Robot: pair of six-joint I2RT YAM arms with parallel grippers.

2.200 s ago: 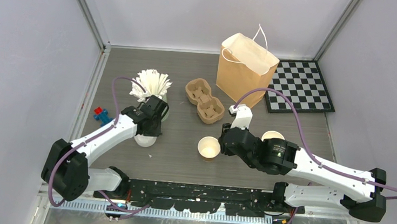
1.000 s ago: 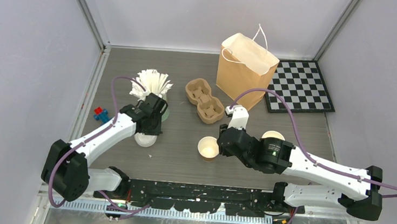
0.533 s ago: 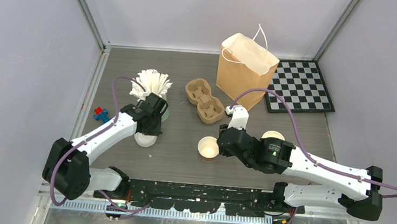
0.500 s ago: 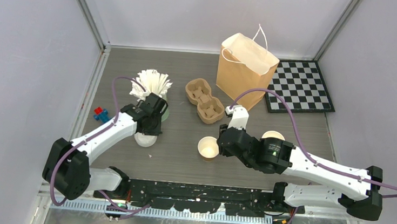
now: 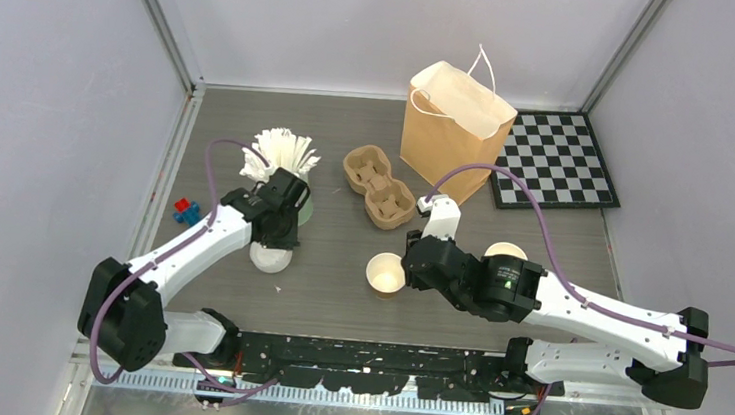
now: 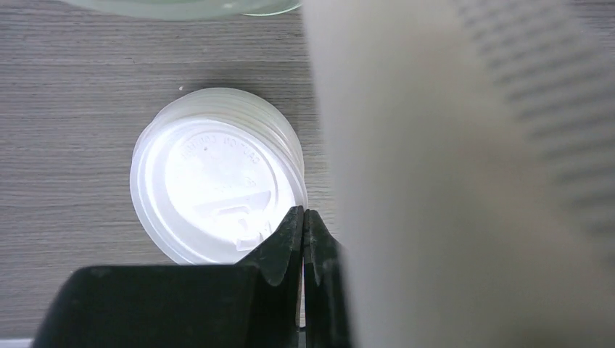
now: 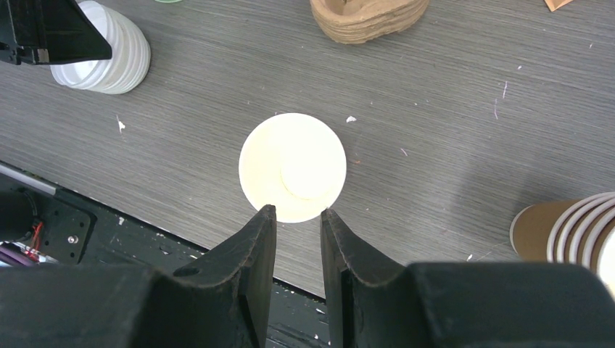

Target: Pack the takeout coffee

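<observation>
The single brown paper cup (image 5: 387,274) stands upright and open, its white inside showing and no lid on it; it also shows in the right wrist view (image 7: 294,167). My right gripper (image 5: 410,262) hovers just beside it, jaws slightly open and empty (image 7: 297,210). My left gripper (image 5: 276,230) is above the stack of loose white lids (image 5: 269,257). In the left wrist view its jaws (image 6: 304,212) are pressed together at the edge of the lid stack; something white close to the camera, blurred, fills the right side.
A brown paper bag (image 5: 454,130) stands open at the back, with a checkerboard (image 5: 558,162) to its right. A pulp cup carrier (image 5: 378,185) lies in the middle. Napkins in a holder (image 5: 278,155), a red-blue toy (image 5: 185,212) and stacked lidless cups (image 5: 505,252) are nearby.
My left gripper has shifted slightly away from the lid stack. My right gripper edged a little left early on, then stayed still. The cup has not moved.
</observation>
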